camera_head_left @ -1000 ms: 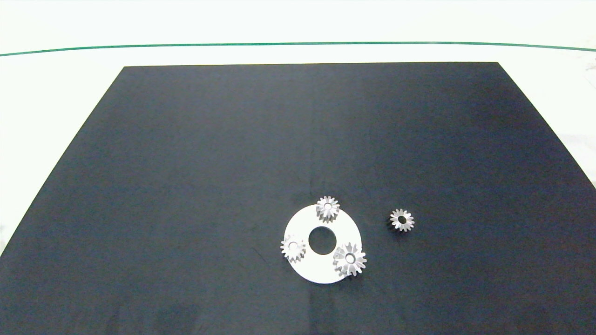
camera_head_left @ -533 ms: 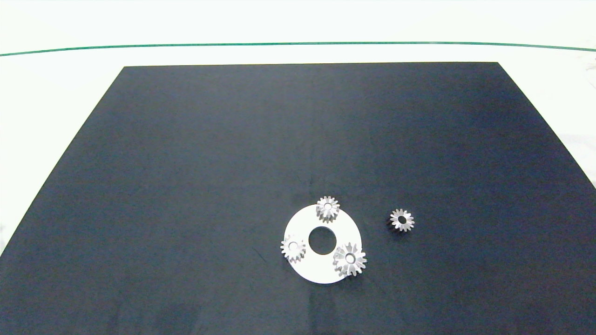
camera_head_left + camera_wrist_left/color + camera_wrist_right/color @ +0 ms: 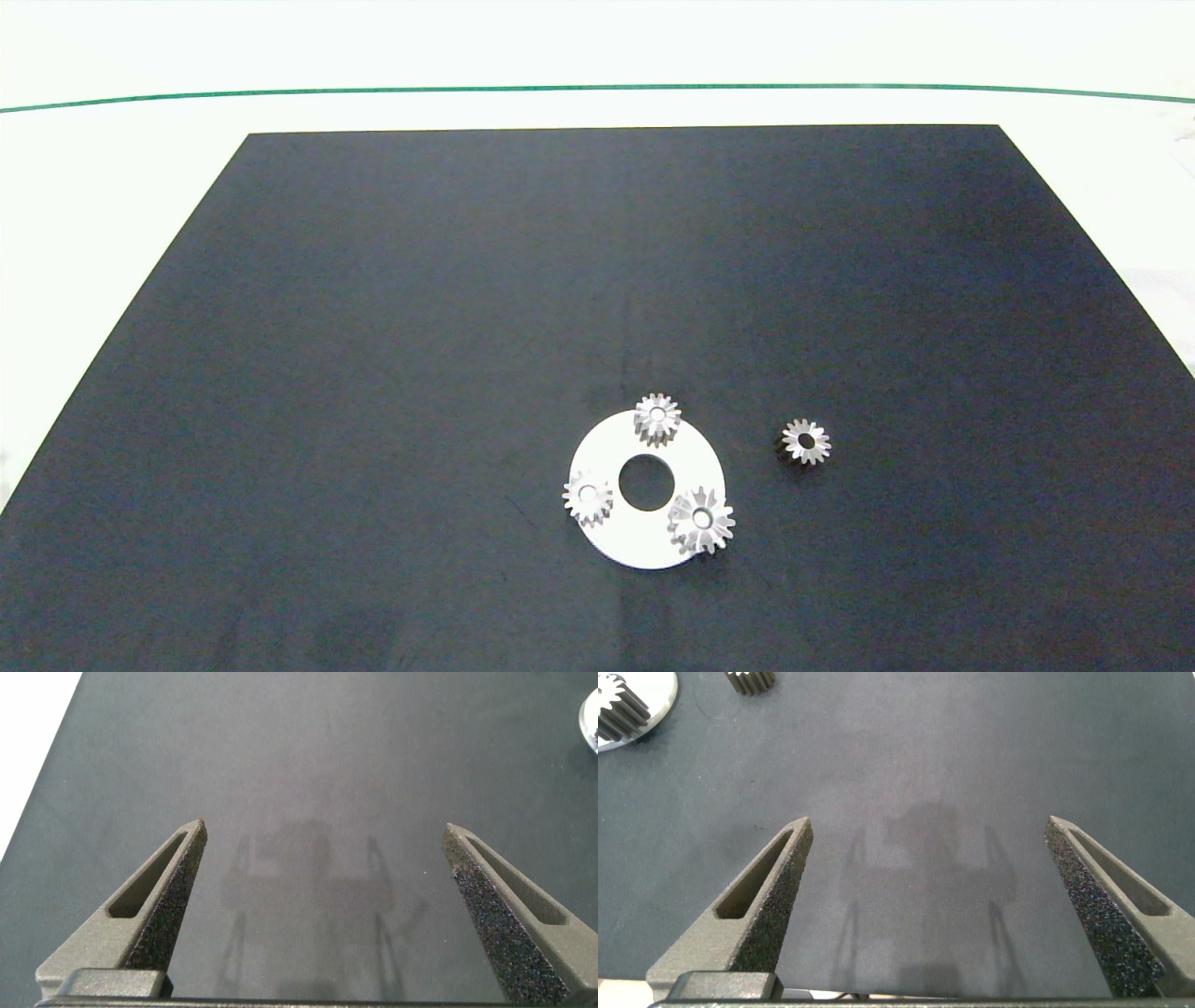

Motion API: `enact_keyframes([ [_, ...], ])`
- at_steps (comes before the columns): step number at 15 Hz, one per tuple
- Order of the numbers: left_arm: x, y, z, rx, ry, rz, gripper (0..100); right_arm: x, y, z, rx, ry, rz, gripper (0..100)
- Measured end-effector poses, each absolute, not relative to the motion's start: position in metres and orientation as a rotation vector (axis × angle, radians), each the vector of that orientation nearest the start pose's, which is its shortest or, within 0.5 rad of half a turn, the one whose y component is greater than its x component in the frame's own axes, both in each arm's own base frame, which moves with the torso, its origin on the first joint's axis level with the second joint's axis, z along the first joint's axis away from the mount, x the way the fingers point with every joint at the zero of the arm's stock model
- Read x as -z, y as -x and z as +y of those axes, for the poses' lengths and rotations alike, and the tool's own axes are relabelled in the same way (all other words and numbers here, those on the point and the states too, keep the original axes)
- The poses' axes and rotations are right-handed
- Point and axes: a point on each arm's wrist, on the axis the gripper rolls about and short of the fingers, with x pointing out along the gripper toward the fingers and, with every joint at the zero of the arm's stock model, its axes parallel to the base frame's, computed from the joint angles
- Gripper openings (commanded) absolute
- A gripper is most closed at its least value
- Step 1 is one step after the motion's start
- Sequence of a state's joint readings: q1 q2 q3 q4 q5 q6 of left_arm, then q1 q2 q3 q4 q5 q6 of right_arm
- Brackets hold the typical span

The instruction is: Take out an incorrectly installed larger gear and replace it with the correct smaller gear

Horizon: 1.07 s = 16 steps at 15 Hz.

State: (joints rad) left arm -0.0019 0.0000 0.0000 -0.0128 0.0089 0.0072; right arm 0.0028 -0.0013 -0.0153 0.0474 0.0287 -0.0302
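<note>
In the head view a white round plate [image 3: 635, 543] lies on the black mat. On its lower right edge sits the larger gear [image 3: 701, 520], star-like with long teeth. Two small gears [image 3: 657, 417] [image 3: 587, 497] sit on the plate's far and left edges. The smaller gear [image 3: 806, 441] lies loose on the mat to the right of the plate. Neither arm shows in the head view. My left gripper [image 3: 324, 831] hangs open over bare mat. My right gripper [image 3: 929, 826] is open too, well short of the loose smaller gear [image 3: 750, 679] and the plate's gear [image 3: 617, 705].
The black mat [image 3: 373, 327] covers most of a white table [image 3: 112, 168], which carries a green line [image 3: 597, 89] across its far side. A sliver of the white plate [image 3: 590, 719] shows at the edge of the left wrist view.
</note>
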Motion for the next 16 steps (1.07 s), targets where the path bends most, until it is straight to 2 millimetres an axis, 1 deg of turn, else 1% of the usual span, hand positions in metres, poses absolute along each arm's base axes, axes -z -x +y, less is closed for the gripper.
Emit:
enact_keyframes([
  [4, -0.077, 0.023, 0.000, -0.011, -0.011, -0.011, 100, -0.075, 0.024, 0.000, -0.016, 0.019, 0.026, 100],
  [5, -0.077, 0.023, 0.000, -0.015, -0.037, -0.011, 100, -0.077, 0.025, 0.000, 0.006, 0.023, 0.017, 100],
  [7, -0.078, 0.023, 0.000, -0.019, -0.100, -0.008, 100, -0.095, 0.030, -0.001, 0.014, 0.029, -0.030, 100],
  [8, -0.082, 0.023, 0.000, -0.020, -0.131, -0.002, 100, -0.104, 0.033, -0.001, 0.011, 0.031, -0.031, 100],
  [9, -0.094, 0.025, 0.000, -0.023, -0.154, -0.004, 100, -0.116, 0.035, -0.001, 0.005, 0.032, -0.031, 100],
  [10, -0.110, 0.028, 0.000, -0.025, -0.171, -0.008, 100, -0.127, 0.035, -0.001, 0.000, 0.033, -0.022, 100],
  [11, -0.129, 0.031, 0.000, -0.026, -0.184, 0.004, 100, -0.139, 0.033, -0.001, -0.004, 0.035, -0.012, 100],
  [12, -0.153, 0.034, 0.000, -0.030, -0.197, 0.024, 100, -0.151, 0.029, -0.001, -0.008, 0.037, 0.008, 100],
  [14, -0.201, 0.033, 0.000, -0.039, -0.220, 0.108, 100, -0.180, 0.014, -0.001, -0.011, 0.043, 0.056, 100],
  [16, -0.250, 0.024, 0.000, -0.044, -0.233, 0.225, 100, -0.210, -0.009, 0.000, -0.017, 0.062, 0.112, 100],
])
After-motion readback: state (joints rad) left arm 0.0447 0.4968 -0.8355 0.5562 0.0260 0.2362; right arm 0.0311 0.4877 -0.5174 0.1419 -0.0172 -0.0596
